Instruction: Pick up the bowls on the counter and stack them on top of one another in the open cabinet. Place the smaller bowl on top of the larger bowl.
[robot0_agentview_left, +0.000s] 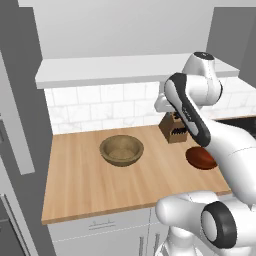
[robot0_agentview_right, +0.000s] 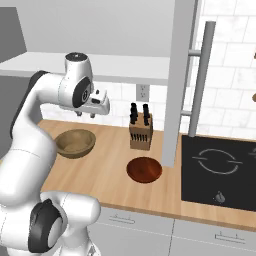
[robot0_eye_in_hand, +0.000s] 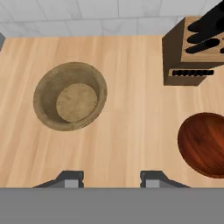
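Observation:
The larger pale tan bowl (robot0_agentview_left: 121, 150) (robot0_agentview_right: 75, 142) (robot0_eye_in_hand: 70, 96) rests upright on the honey wooden counter (robot0_agentview_left: 85, 185) (robot0_agentview_right: 107, 172) (robot0_eye_in_hand: 131, 127). The smaller dark reddish-brown bowl (robot0_agentview_left: 201, 158) (robot0_agentview_right: 144, 169) (robot0_eye_in_hand: 204, 143) sits to its right, partly hidden by my arm in the left base view. My gripper (robot0_agentview_right: 85, 115) (robot0_eye_in_hand: 111, 178) hangs high above the counter between the two bowls, open, with nothing between its fingers. The open cabinet's white bottom shelf board (robot0_agentview_left: 120, 70) (robot0_agentview_right: 120, 67) runs above the counter.
A wooden knife block (robot0_agentview_left: 175, 131) (robot0_agentview_right: 140, 133) (robot0_eye_in_hand: 192, 50) stands by the tiled wall behind the dark bowl. A black stovetop (robot0_agentview_right: 220, 172) lies to the right. The open cabinet door with a long grey handle (robot0_agentview_right: 197, 85) hangs over the counter's right end.

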